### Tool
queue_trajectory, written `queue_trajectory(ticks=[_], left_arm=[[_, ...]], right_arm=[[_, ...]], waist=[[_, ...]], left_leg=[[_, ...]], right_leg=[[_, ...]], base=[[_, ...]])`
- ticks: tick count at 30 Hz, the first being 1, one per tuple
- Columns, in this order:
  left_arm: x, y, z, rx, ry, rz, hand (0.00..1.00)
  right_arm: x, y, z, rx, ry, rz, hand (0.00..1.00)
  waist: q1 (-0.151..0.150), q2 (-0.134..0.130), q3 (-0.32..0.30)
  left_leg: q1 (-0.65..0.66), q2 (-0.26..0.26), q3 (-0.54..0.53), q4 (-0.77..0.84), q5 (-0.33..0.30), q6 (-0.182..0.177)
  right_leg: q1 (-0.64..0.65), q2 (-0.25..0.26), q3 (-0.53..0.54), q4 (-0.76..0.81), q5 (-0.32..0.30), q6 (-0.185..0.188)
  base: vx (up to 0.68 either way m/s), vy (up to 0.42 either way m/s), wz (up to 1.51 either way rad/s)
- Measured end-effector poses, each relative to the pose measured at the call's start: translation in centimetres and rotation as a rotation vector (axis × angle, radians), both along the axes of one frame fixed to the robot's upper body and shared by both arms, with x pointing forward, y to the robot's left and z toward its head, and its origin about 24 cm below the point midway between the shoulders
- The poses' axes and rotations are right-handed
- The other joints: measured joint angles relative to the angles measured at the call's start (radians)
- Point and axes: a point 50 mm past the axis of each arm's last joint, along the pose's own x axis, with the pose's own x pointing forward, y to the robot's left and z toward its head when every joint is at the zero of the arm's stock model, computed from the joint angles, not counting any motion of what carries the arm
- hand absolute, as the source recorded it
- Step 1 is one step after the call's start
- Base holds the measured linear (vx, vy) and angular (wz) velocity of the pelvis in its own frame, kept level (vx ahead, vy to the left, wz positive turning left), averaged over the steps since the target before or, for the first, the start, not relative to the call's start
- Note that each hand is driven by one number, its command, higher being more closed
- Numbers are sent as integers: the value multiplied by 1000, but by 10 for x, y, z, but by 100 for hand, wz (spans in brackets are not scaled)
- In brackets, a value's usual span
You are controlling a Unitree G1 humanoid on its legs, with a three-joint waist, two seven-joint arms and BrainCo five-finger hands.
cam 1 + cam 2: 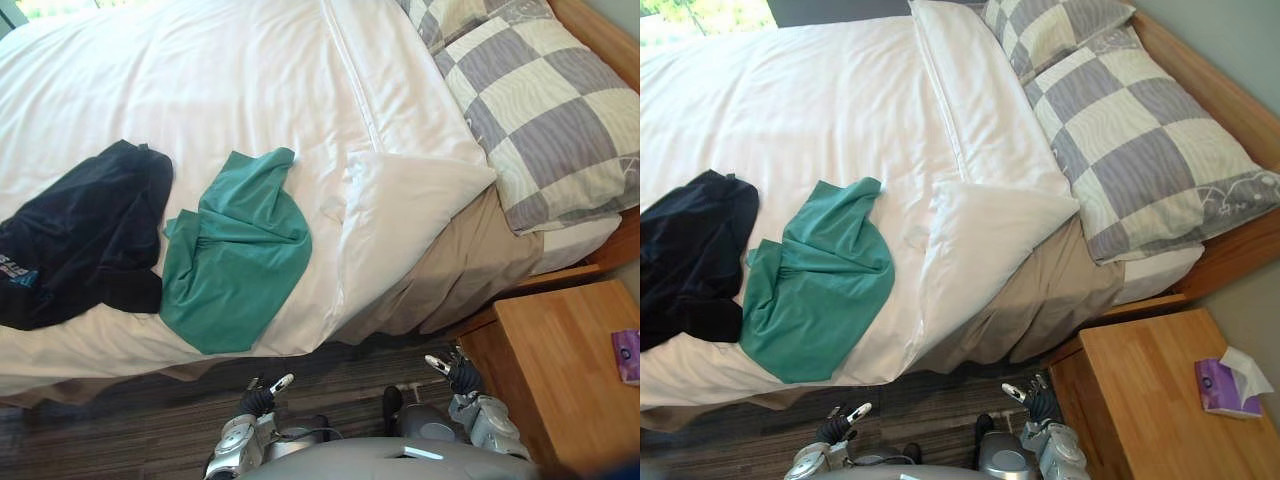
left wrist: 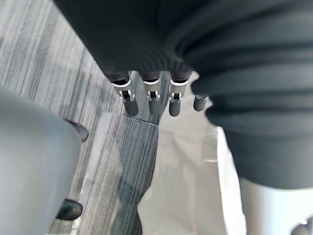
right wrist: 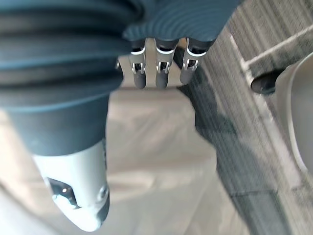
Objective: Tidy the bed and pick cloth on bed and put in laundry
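Far left, the crumpled dark navy cloth garment (image 1: 85, 235) lies on the white quilted duvet (image 1: 200, 80), close to the near edge of the bed. Its long axis slants from that edge up and across toward the pillow end.

Just beside it, touching along one side, is the teal green cloth garment (image 1: 235, 255). It is rumpled, with its broad end almost at the bed's edge and its narrow end pointing away and toward the pillows, on much the same slant.

Below, over the grey striped floor (image 1: 130, 425), the left hand (image 1: 262, 398) hangs low by the bedside. Its fingers (image 2: 151, 100) are straight and apart, and it holds nothing.

Moving right, the duvet's near corner is folded back in a white triangular flap (image 1: 410, 200), which bares the tan undersheet (image 1: 460, 270). The right hand (image 1: 455, 370) hangs beneath that spot with its fingers (image 3: 163, 73) loose and spread, also holding nothing.

Then come the grey-and-cream checked pillows (image 1: 545, 120), the light wooden nightstand (image 1: 560, 370) and, on it, a purple tissue packet (image 1: 1225, 385).

My read is that this is the very start of the task. Neither garment has been picked up, the flap needs smoothing down, and both clothes have to go to the laundry.
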Motion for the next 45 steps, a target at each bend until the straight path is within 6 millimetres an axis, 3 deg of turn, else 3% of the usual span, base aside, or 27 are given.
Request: queue_trajectory(ticks=[3,5,6,8,10,11,12,14,15,16,17,19,20,24,27,29,33,37,41,45], left_arm=[[-2,1,-1,2,13,-13,0],[-5,3,-1,-12,20,-17,0],[-7,5,-1,-10,22,-7,0],[-24,17,-3,13,61,16,0],[-30,22,-3,24,77,23,0],[-34,26,-3,34,90,20,0],[-36,28,-3,36,94,27,0],[-43,33,-3,32,105,37,0],[-43,34,-3,31,106,35,0],[-43,36,-3,28,106,30,0],[-43,37,-2,26,108,26,0],[-42,39,-1,30,98,20,0],[-42,40,0,35,96,5,0],[-42,41,1,33,95,-25,0],[-43,41,1,32,97,-34,0],[-43,41,2,34,89,-37,0],[-38,39,4,35,65,-59,0],[-34,38,6,35,43,-62,0],[-13,38,10,30,-13,-57,0],[2,40,15,31,-76,-34,0]], right_arm=[[-38,-23,-10,-15,135,-259,0],[-68,-47,-10,-42,192,-546,0],[-72,-53,-9,-41,188,-618,0],[-80,-83,3,-72,126,-845,0],[-85,-111,16,-136,72,-953,0],[-86,-143,35,-211,-1,-1027,0],[-84,-156,43,-240,-35,-1048,0],[-65,-198,84,-402,-190,-1016,0],[-56,-206,96,-442,-234,-988,0],[-41,-215,114,-498,-300,-942,0],[-11,-225,145,-592,-406,-822,0],[22,-225,171,-666,-491,-678,0],[52,-218,191,-712,-565,-552,0],[111,-190,224,-814,-662,-257,0],[139,-176,245,-869,-714,-99,0],[162,-162,270,-917,-776,24,0],[186,-146,306,-994,-855,152,0],[211,-121,344,-1030,-955,235,0],[217,-111,384,-1122,-1017,277,0],[220,-102,401,-1145,-1053,299,0]], waist=[[-7,0,-3],[-23,4,-6],[-23,2,-7],[-33,-12,-36],[-37,-17,-55],[-39,-21,-62],[-42,-22,-63],[-59,-27,-66],[-61,-27,-66],[-61,-28,-65],[-62,-28,-66],[-62,-28,-66],[-61,-29,-66],[-53,-29,-67],[-54,-26,-65],[-49,-27,-65],[-28,-21,-48],[-26,-15,21],[-1,8,97],[8,25,142]], left_leg=[[-15,4,106,40,-1,-3],[-18,23,243,40,-7,-11],[-17,17,241,34,0,-8],[6,-7,237,-36,38,4],[12,-16,232,-78,59,13],[24,-23,226,-117,83,15],[29,-25,222,-131,90,12],[39,-27,210,-178,117,9],[40,-27,210,-187,122,6],[40,-26,210,-196,128,6],[35,-24,211,-200,133,7],[34,-20,212,-200,133,6],[33,-16,212,-200,134,5],[28,-11,204,-200,144,6],[13,-11,183,-196,152,-3],[2,-10,183,-195,163,-19],[0,-10,184,-195,174,-36],[-28,-10,185,-192,181,-32],[-112,-7,187,-181,197,-6],[-168,-5,182,-156,205,5]], right_leg=[[49,-28,-61,-25,0,0],[69,-45,-100,-32,-1,6],[71,-47,-99,-33,-1,8],[68,-59,-96,-40,0,14],[61,-61,-97,-44,4,19],[58,-63,-98,-45,6,21],[58,-64,-100,-45,6,21],[53,-62,-114,-46,6,20],[51,-61,-115,-47,7,18],[47,-59,-115,-50,7,18],[40,-55,-115,-51,9,15],[39,-51,-115,-51,9,13],[40,-48,-117,-51,7,10],[40,-44,-131,-51,4,4],[39,-47,-156,-53,2,2],[39,-50,-172,-54,2,2],[40,-52,-179,-53,3,1],[22,-53,-180,-52,4,0],[-52,-50,-180,-52,25,-14],[-86,-54,-202,-51,33,-19]], base=[[-10,12,60],[-33,53,51],[-54,82,17],[-36,83,7],[-7,32,11],[-10,19,14],[-23,11,14],[-41,-14,16],[-47,-25,11],[-52,-34,-2],[-48,-35,-6],[-19,-31,-3],[0,-32,3],[31,-30,9],[65,-22,30],[58,-25,26],[22,-20,14],[-70,-10,7],[-105,-1,10],[-25,-14,14]])
